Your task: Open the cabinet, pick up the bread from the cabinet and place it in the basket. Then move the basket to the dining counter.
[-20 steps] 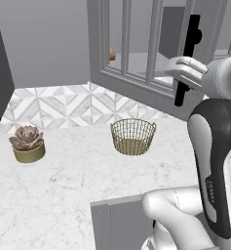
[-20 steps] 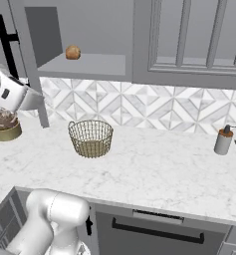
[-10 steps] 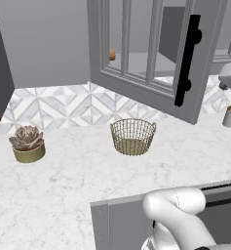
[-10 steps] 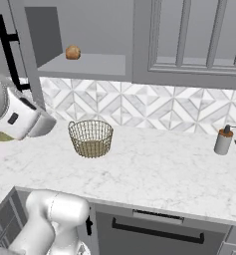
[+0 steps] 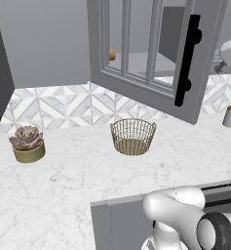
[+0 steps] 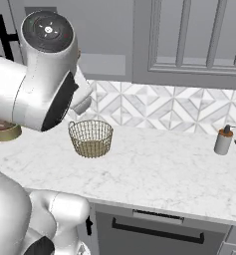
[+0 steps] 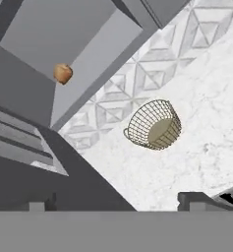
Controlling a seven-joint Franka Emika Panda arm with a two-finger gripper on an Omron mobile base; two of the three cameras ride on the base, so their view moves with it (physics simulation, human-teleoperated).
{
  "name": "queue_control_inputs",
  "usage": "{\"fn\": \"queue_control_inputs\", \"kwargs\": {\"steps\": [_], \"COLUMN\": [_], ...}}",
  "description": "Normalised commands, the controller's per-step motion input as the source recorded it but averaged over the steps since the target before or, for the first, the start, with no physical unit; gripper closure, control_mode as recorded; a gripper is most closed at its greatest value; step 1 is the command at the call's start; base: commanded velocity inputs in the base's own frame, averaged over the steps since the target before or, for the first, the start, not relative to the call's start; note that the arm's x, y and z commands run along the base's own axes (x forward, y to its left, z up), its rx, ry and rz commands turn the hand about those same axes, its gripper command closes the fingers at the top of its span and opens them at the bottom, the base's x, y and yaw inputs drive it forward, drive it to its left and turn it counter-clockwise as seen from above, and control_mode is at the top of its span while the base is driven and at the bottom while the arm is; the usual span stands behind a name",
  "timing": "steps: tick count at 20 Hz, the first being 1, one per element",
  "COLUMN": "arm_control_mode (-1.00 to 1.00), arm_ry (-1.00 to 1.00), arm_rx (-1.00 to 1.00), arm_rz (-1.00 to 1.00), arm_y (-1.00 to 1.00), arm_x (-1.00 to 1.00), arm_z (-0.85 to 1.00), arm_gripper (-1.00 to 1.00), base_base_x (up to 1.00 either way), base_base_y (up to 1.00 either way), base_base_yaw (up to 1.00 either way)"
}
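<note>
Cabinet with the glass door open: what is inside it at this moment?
Inside the cabinet, the bread sits alone on the shelf floor. The door covers part of the interior in the left base view, so the rest stays unseen.

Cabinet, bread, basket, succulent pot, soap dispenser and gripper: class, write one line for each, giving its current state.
cabinet: door swung open.
bread: on the cabinet shelf, not yet picked.
basket: upright on the marble worktop, empty.
succulent pot: upright on the worktop.
soap dispenser: upright by the backsplash.
gripper: open, holding nothing.
</note>
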Motion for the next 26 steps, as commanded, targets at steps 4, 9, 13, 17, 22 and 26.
{"fn": "queue_control_inputs", "kwargs": {"steps": [4,9,13,17,22,26], "arm_control_mode": [-1.0,-1.0,-1.0,-1.0,-1.0,-1.0], "arm_ry": [0.08,0.04,0.0,0.0,0.0,0.0], "arm_rx": [0.4,0.4,0.25,0.13,0.15,0.03], "arm_rz": [0.24,0.2,0.11,0.16,0.2,0.19], "arm_y": [-0.03,-0.02,0.52,0.73,0.73,1.0], "arm_x": [0.5,0.35,0.59,0.15,-0.18,-0.89], "arm_z": [-0.18,-0.16,-0.43,-0.08,0.08,0.15], "arm_gripper": [-1.0,-1.0,-1.0,-1.0,-1.0,-1.0], "base_base_x": [0.0,0.0,0.0,0.0,0.0,0.0], "base_base_y": [0.0,0.0,0.0,0.0,0.0,0.0], "base_base_yaw": [0.0,0.0,0.0,0.0,0.0,0.0]}}
